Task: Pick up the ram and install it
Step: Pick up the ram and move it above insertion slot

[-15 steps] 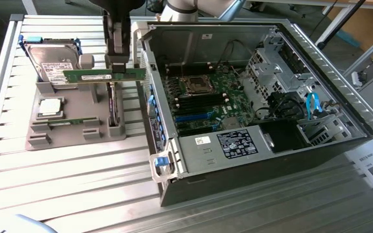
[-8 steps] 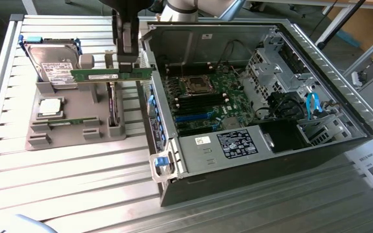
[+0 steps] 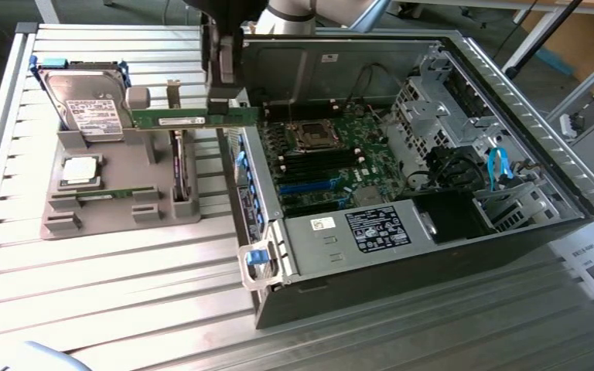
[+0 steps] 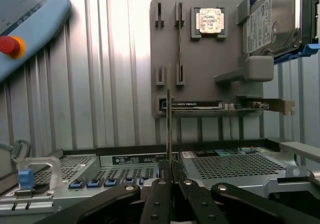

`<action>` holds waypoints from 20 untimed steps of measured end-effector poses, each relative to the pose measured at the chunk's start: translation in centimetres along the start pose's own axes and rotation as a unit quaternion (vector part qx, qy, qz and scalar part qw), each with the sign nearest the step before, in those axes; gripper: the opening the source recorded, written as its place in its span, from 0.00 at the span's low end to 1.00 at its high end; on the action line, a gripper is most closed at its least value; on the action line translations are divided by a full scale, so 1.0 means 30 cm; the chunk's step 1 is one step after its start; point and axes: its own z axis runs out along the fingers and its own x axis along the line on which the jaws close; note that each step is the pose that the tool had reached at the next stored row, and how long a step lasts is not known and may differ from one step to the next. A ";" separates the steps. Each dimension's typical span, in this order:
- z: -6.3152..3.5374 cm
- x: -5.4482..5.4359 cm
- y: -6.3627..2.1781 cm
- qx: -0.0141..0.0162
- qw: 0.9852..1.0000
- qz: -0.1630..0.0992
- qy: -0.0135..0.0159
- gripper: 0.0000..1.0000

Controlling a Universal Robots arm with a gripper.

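Gripper (image 3: 225, 97) clamped on ram (image 3: 186, 117) near its case-side end. Stick level, in air above gray holder tray (image 3: 111, 210). Open computer case (image 3: 380, 303) at 4 o'clock. Judged light, stiff, thin, fragile: pinch flat faces, avoid contact edge, no bending.

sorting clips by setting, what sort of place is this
Probably a robotics lab bench for PC assembly: an open computer case on a slatted metal table, a parts fixture, and a gripper holding the ram.
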 end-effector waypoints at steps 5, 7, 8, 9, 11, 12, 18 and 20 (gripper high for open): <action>-0.001 -0.002 -0.039 -0.001 1.000 0.000 0.000 0.11; -0.001 -0.003 -0.052 -0.002 1.000 0.000 0.000 0.11; -0.002 -0.003 -0.058 -0.002 1.000 0.000 0.000 0.11; -0.002 -0.003 -0.064 -0.002 1.000 0.000 0.000 0.11; -0.002 -0.004 -0.076 -0.002 1.000 0.000 0.000 0.11; -0.002 -0.004 -0.082 -0.002 1.000 0.000 0.000 0.11; -0.004 -0.006 -0.126 -0.003 1.000 -0.001 0.000 0.11; -0.004 -0.007 -0.143 -0.003 1.000 -0.001 0.000 0.11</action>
